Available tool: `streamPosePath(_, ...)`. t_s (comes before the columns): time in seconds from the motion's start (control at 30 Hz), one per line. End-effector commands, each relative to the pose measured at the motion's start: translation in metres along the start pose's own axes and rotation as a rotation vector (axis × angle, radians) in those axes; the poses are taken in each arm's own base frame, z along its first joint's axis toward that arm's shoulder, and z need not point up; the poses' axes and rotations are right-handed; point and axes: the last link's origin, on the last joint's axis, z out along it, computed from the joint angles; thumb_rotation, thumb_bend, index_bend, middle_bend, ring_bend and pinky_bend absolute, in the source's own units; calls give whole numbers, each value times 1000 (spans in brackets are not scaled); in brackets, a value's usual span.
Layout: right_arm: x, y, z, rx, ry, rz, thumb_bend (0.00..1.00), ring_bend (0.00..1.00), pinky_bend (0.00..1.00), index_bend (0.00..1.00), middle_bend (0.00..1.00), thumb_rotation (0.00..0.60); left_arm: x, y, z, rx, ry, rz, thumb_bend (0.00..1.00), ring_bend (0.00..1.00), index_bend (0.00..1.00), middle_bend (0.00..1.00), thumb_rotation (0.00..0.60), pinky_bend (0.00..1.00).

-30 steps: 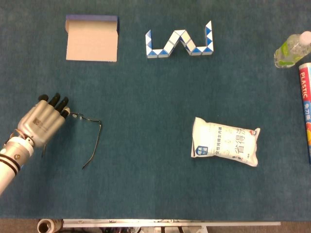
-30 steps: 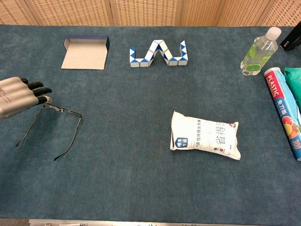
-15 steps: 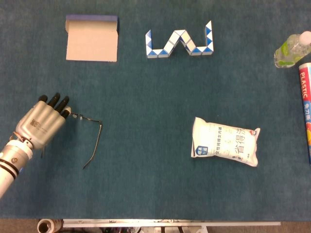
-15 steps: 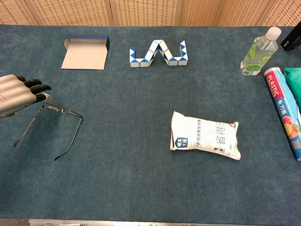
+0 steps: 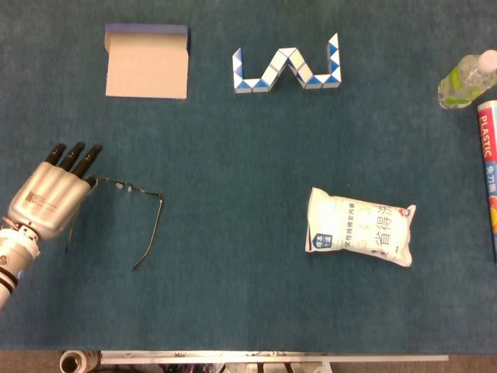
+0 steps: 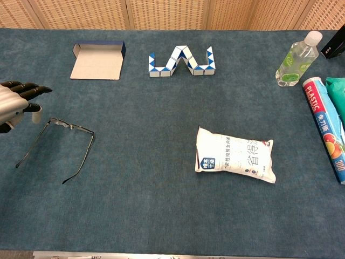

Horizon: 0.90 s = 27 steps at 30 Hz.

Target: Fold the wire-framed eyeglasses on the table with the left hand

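Unfolded eyeglasses (image 5: 136,210) are seen at four o'clock of the left hand (image 5: 50,194), just beside its spread, empty fingers. A blue-carpeted table (image 5: 233,295) is backed by woven panels (image 6: 161,13).

The left robot hand (image 6: 16,102) enters at the left edge, fingers (image 6: 33,89) extended and apart, holding nothing. The wire-framed eyeglasses (image 6: 59,145) lie on the blue tabletop (image 6: 161,205) just below it, both temples unfolded. A white packet (image 6: 235,161) lies well to the right. An open box (image 6: 98,60) sits at the far edge.
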Motion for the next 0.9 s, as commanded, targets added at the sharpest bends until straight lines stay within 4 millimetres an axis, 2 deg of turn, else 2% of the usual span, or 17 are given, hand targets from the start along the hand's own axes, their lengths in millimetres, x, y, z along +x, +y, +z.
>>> streamPosePath(0.03,0,0,0,0,2,1,229,278,271,451,439,600,0,2,2,-2,-17,-44,900,0,401,0,600,69)
streamPosePath(0.4,3,1,0,2,9,7,229,278,271,451,438,600,1,10,18,-6,-60,-245,900,0,391,0,600,38)
streamPosePath(0.9,3,1,0,1,9,6,230,278,271,451,439,600,-1,5,35,19,-98,-277,900,0,377,0,600,38)
